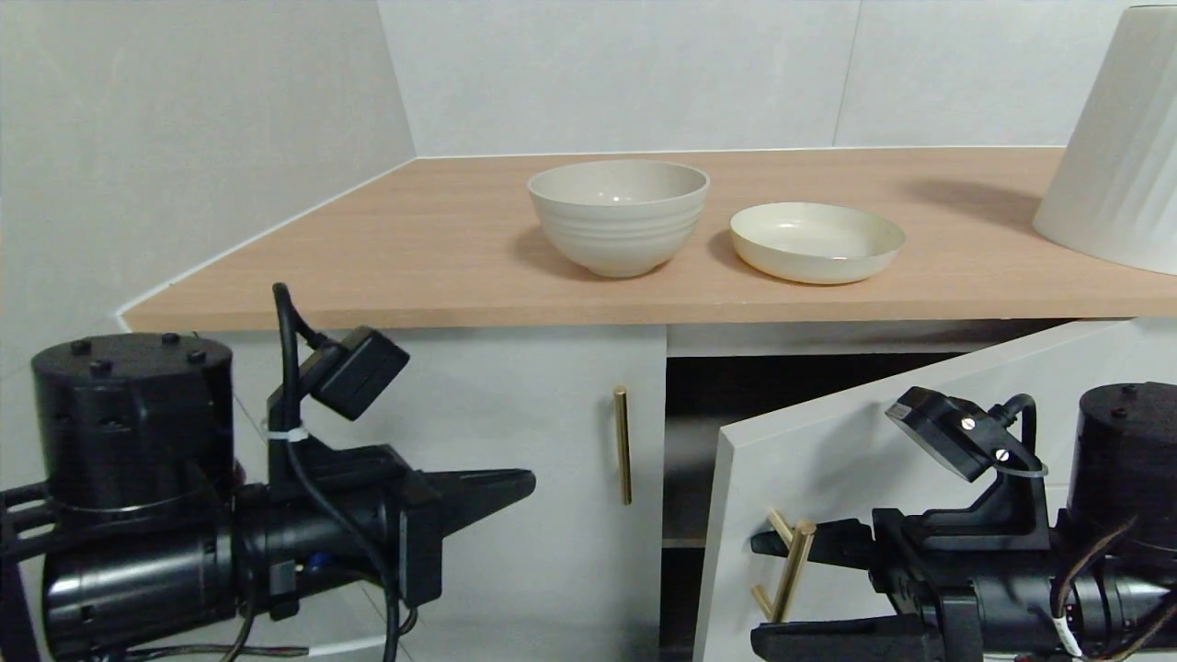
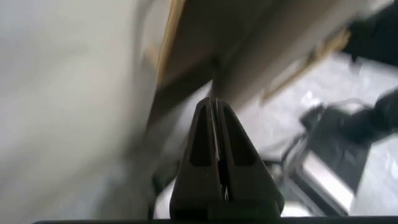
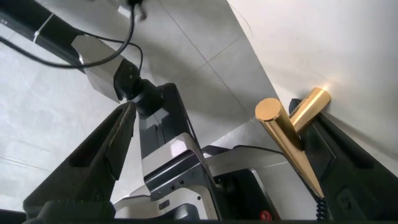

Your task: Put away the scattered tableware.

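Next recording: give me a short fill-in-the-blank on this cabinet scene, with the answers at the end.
1. On the counter, the bowl stands on the robot's ___ of the plate.
2. The left tool is ___.
3. The right tool is ___ around the handle of the right door.
Missing words: left; shut; open.

- The left arm (image 1: 138, 570) lies level across the lower left of the head view, its wrist pointing toward the frame's centre.
- The left gripper (image 1: 522, 483) has its jaws pressed together into one tapered point.
- The right arm (image 1: 1103, 588) lies level across the lower right, pointing toward the frame's left.
- The right gripper (image 1: 768, 590) has its jaws spread wide, one above the other.
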